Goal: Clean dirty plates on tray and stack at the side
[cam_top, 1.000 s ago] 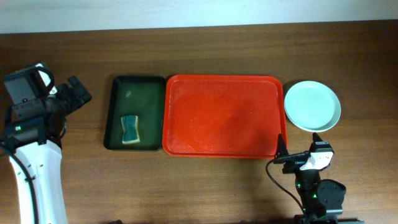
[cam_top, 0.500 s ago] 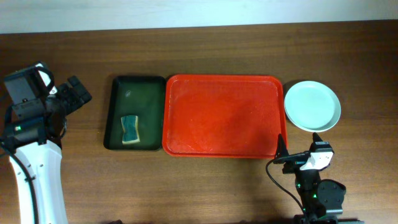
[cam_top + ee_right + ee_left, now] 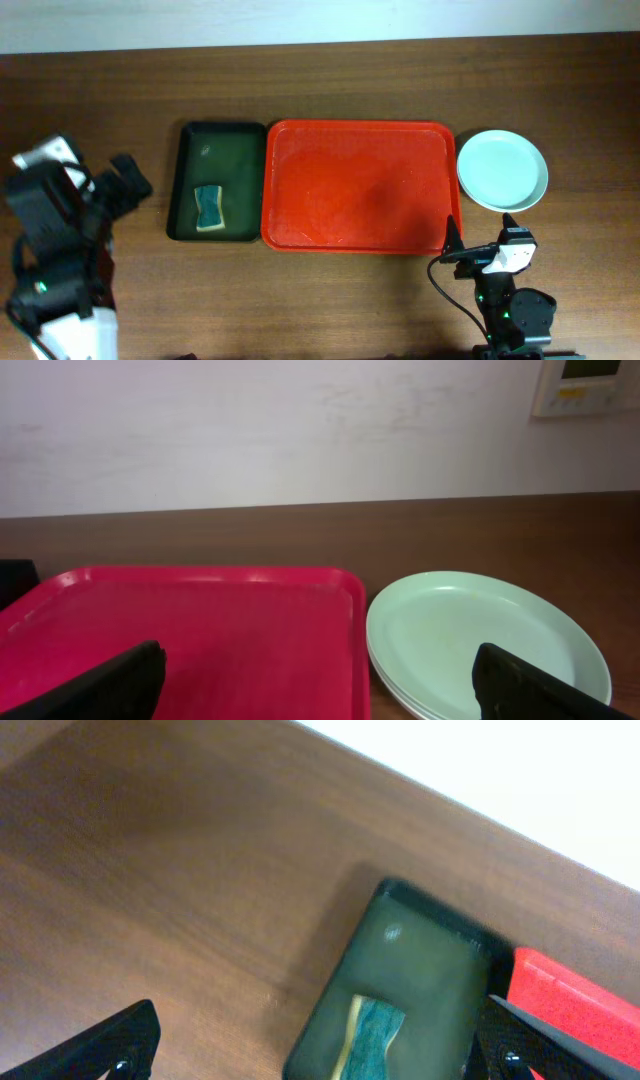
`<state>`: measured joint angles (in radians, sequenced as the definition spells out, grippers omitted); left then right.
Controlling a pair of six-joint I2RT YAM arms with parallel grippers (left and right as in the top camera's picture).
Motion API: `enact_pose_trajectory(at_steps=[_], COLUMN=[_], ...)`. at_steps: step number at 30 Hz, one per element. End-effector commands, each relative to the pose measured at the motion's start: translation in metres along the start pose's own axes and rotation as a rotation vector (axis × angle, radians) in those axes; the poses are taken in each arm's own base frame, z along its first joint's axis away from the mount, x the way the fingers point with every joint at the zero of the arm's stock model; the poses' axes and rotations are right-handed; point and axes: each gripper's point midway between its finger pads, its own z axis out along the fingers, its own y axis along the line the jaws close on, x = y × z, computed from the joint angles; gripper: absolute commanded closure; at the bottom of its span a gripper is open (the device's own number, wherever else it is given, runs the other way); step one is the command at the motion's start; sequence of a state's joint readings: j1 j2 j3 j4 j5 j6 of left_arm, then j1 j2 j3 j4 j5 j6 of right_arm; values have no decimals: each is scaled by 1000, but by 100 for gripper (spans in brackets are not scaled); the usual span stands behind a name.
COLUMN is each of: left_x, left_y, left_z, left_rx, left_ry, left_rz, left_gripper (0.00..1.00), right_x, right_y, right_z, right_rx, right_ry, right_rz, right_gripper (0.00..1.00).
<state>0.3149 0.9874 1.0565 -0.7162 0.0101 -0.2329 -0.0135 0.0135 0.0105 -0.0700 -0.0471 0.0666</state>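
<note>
The red tray lies in the middle of the table with nothing on it, and it also shows in the right wrist view. Just right of it, the plates sit stacked on the wood with a pale blue-green one on top; layered rims show at the stack. My right gripper stands open near the tray's front right corner, with nothing between its fingers. My left gripper hangs open over bare table left of the green tray, also holding nothing.
A dark green tray adjoins the red tray's left side and holds a blue-and-yellow sponge. The left wrist view shows that green tray and the sponge. A white wall runs behind the table's far edge.
My left arm has shifted toward the table's front edge, its gripper still open and empty. The right arm, the plates and both trays have not moved.
</note>
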Motion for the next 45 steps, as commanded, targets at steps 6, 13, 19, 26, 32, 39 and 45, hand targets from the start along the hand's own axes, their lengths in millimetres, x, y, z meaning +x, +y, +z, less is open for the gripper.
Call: enact_pose_trajectory(at_steps=[6, 13, 19, 26, 32, 39, 45], left_x=[133, 195, 140, 136, 152, 154, 138], left_y=[44, 44, -6, -22, -16, -15, -18], left_z=[10, 35, 35, 27, 32, 28, 11], left_rx=[-100, -43, 181, 277, 258, 260, 290], left_ry=[129, 82, -312, -452, -392, -397, -493], left_rz=[-11, 36, 68, 71, 80, 80, 74], left_gripper=[0, 1, 0, 1, 1, 1, 1], right_x=[2, 2, 2, 2, 2, 2, 2], right_y=[0, 0, 0, 0, 0, 0, 0], right_z=[0, 0, 0, 0, 0, 0, 0], right_rx=[-3, -3, -3, -3, -3, -3, -3], right_ry=[2, 2, 2, 2, 2, 2, 2], right_rz=[-7, -7, -6, -7, -6, -6, -6], right_gripper=[1, 1, 1, 1, 1, 1, 1])
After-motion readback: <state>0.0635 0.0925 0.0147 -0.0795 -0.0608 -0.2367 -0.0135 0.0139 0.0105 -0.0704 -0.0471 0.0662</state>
